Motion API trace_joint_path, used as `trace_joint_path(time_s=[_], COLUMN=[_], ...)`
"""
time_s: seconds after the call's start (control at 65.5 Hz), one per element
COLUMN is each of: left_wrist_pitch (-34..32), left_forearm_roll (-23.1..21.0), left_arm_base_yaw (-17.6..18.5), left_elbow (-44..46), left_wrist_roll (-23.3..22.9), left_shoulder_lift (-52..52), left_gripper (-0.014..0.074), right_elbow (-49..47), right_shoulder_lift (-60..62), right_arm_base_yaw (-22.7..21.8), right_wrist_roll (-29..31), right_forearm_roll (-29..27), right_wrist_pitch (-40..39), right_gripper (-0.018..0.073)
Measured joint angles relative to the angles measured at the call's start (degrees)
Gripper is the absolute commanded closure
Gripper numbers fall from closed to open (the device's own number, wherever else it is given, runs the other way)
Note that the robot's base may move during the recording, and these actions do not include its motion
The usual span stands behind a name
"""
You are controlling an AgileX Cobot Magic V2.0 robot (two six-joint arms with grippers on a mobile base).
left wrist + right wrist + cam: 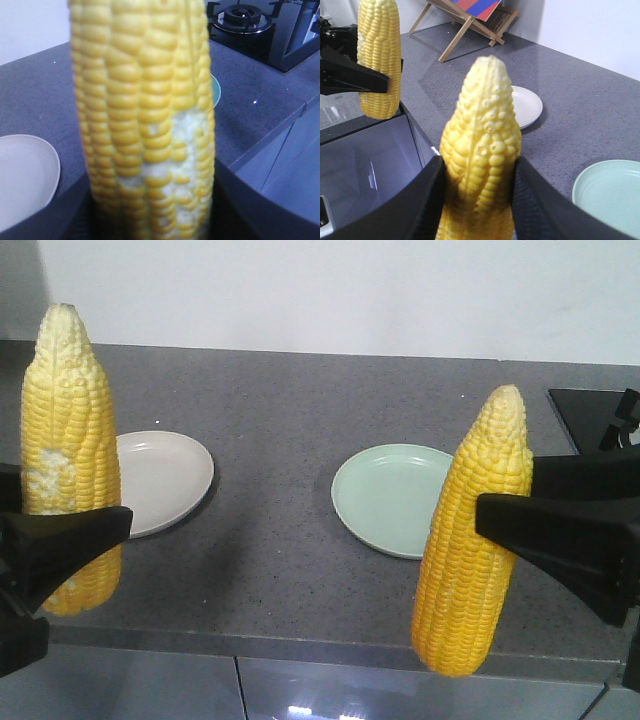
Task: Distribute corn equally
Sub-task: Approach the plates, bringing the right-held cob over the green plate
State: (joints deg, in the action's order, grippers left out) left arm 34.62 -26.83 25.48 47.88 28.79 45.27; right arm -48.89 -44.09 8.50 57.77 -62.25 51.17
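Two cobs are held upright above the counter's (290, 570) front edge: left cob (70, 455) clamped in the left claw (60, 540), right cob (475, 535) in the right claw (520, 530). Carrying is under way; next, each should be lowered onto the nearer plate, white (165, 480) and green (390, 495).

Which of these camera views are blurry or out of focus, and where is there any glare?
Front view: sharp, with glare on the cabinet front. Left wrist view: the close corn cob is soft. Right wrist view: its cob is blurred, the white plate sharper.
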Motion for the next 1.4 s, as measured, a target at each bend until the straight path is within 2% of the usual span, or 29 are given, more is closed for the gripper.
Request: trace_joint_path(time_s=[1.405], left_wrist_pitch=[0.0], left_forearm_roll=[0.0], left_arm_base_yaw=[0.0], left_elbow=[0.0], left_wrist_roll=[0.0], left_shoulder_lift=[0.0], left_gripper=[0.0359], right_elbow=[0.0], right_shoulder_lift=[0.0], right_arm_base_yaw=[0.0], right_wrist_roll=[0.0], right_forearm_roll=[0.0], right_wrist_pitch=[0.0], right_gripper=[0.0348])
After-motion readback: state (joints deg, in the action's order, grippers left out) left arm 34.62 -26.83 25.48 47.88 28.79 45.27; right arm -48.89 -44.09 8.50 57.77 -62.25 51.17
